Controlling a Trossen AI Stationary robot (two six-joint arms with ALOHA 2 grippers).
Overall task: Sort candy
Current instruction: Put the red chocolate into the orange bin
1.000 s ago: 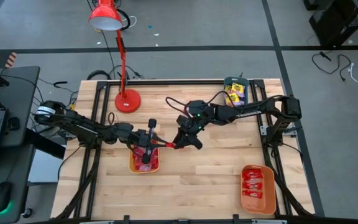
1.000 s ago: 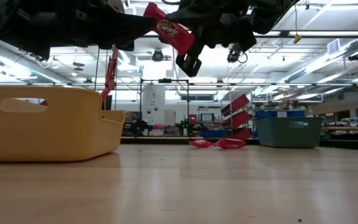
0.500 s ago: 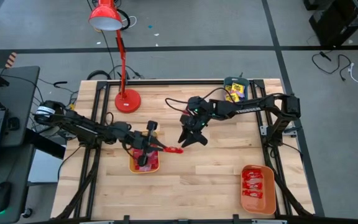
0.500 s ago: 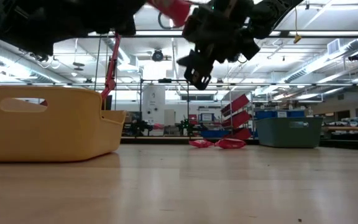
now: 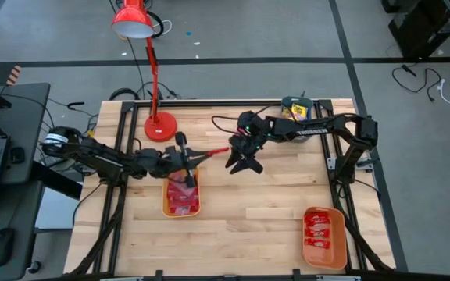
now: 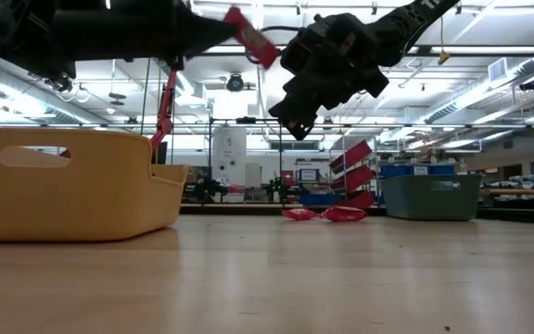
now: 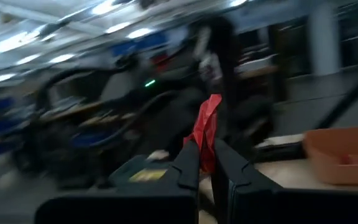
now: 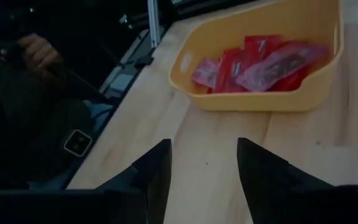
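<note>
My left gripper (image 5: 196,156) is shut on a red wrapped candy (image 5: 212,151) in the air over the table's middle, above the far end of the yellow tray (image 5: 182,195). That tray holds red candy and a pinkish packet (image 8: 278,62). My right gripper (image 5: 239,165) hangs open just right of the held candy, clear of it, its two fingers (image 8: 157,168) apart with nothing between them. In the low view the candy (image 6: 251,39) shows high up, between the two dark arms. My left gripper pinches one end of the red wrapper (image 7: 205,155) between its two fingers. The fingers come from the table's left, about level and tipped slightly up. The candy sticks out past the fingertips, slanting upward, lifted clear of tray and table.
An orange tray (image 5: 324,236) with red candy stands at the near right corner. A teal tray (image 5: 295,113) with yellow packets stands at the far right. The red lamp's base (image 5: 160,125) is at the far left. Two red candies (image 6: 323,214) lie on the table farther back.
My right gripper has let go of the red candy's free end and drawn away toward the far right. My left gripper keeps the candy. It has tipped up and swung toward the far edge, carrying the candy higher over the tray.
</note>
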